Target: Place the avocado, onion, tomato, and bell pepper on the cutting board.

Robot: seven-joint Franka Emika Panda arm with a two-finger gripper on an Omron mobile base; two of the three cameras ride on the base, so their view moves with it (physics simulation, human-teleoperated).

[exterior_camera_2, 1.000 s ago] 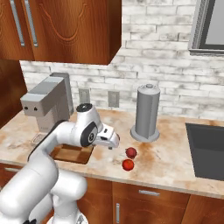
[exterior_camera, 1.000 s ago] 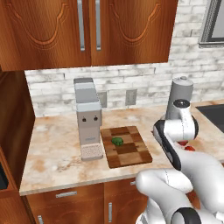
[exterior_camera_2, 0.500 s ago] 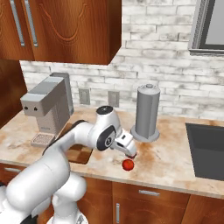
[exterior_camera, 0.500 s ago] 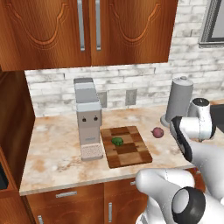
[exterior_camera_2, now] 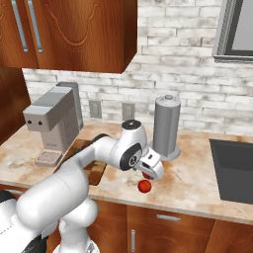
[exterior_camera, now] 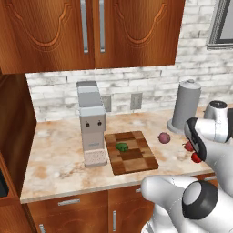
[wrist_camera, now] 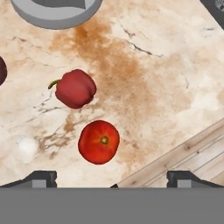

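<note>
Avocado (exterior_camera: 121,147) lies on the cutting board (exterior_camera: 132,152), near its back left part. Onion (exterior_camera: 164,138) sits on the countertop (exterior_camera: 59,164) right of the board, apart from it. Tomato (wrist_camera: 99,141) and bell pepper (wrist_camera: 75,88) lie close together on the counter, further right, near the grey canister (exterior_camera_2: 166,127). Gripper (wrist_camera: 112,178) hangs above the tomato, jaws spread wide, nothing between them. Coffee machine (exterior_camera: 92,123) stands just left of the board.
</note>
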